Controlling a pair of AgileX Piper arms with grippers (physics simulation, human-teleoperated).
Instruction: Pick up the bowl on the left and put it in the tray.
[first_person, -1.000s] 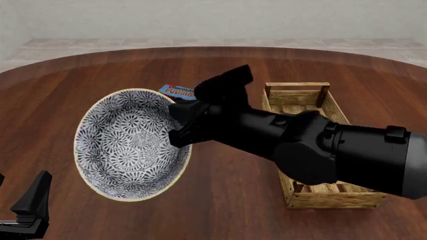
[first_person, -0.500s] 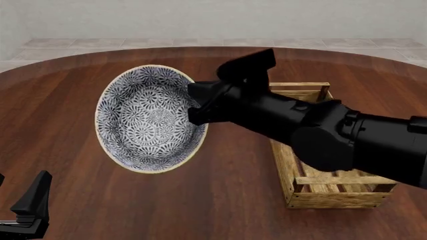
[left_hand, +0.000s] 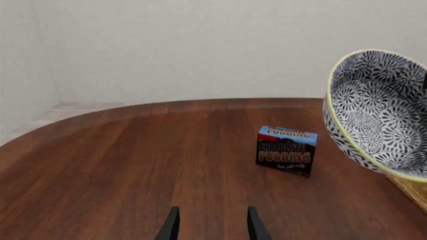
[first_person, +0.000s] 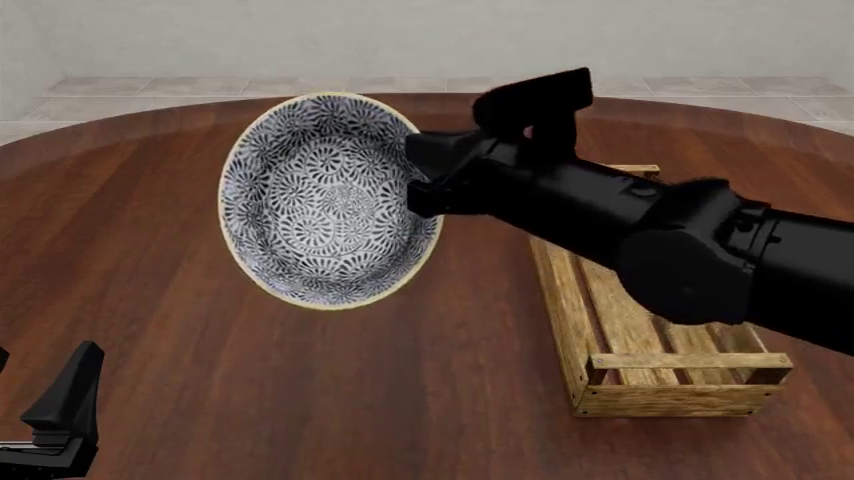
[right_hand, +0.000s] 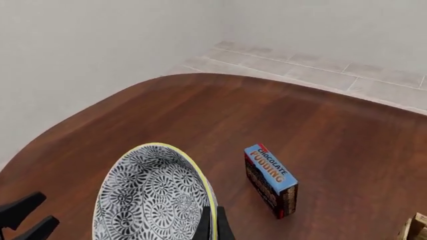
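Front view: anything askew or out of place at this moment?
Only the bowl stands out: the right gripper holds it by the rim in the air, tipped on edge, left of the tray. It looks empty, so nothing spills.

Bowl (first_person: 327, 200): glazed ceramic, smooth, patterned. Tray (first_person: 661, 385): pale, rough, unfinished wood planks. Table (first_person: 267, 390): dark wood, polished with soft sheen. Pudding box (left_hand: 286, 150): printed cardboard. Right arm (first_person: 667, 250): matt black plastic.
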